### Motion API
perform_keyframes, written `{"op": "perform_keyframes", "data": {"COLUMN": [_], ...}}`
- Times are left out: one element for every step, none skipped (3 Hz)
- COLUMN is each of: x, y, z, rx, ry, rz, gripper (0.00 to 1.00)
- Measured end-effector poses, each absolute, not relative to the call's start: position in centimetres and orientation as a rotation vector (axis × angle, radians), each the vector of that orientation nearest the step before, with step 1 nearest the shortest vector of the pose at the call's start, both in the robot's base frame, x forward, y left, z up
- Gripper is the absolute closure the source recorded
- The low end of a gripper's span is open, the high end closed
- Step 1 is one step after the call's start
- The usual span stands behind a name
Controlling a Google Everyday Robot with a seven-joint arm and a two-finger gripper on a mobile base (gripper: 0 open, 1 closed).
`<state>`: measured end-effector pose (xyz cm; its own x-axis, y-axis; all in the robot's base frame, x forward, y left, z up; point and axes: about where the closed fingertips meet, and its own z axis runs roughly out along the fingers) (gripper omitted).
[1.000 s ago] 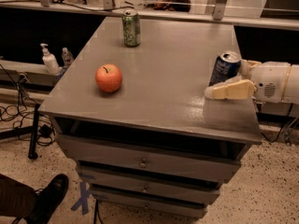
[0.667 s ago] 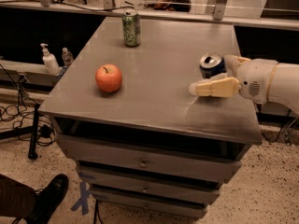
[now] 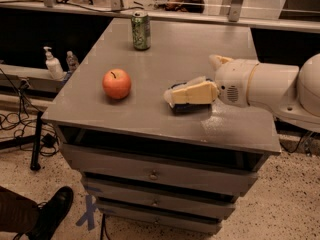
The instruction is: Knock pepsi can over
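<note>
Fingers (image 3: 196,92) of the gripper (image 3: 169,97), spread wide, have swept from the right edge of the tabletop (image 3: 175,49) toward mid-front, leaving the pepsi can (image 3: 186,106) seemingly toppled beneath them.

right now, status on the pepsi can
Gripper low over table, right side, against pepsi can. Can mostly hidden, looks tipped over. Apple and green can well clear.

The pincer (image 3: 170,97) hangs low over the tabletop (image 3: 150,115), right of the apple (image 3: 117,83), covering the blue can (image 3: 186,108) (mostly hidden). A green can (image 3: 141,30) stands upright at the back.
</note>
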<state>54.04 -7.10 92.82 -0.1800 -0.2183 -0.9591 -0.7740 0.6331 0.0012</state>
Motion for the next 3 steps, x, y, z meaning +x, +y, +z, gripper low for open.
{"op": "perform_keyframes", "data": {"x": [54.3, 55.3, 56.9], "y": [-7.3, -10.2, -14.8], "z": [92.2, 91.9, 92.6], "rx": [-0.869, -0.943, -0.997], "ry": [1.713, 1.682, 1.655], "rz": [0.598, 0.584, 0.551], "gripper": [0.00, 0.00, 0.00]}}
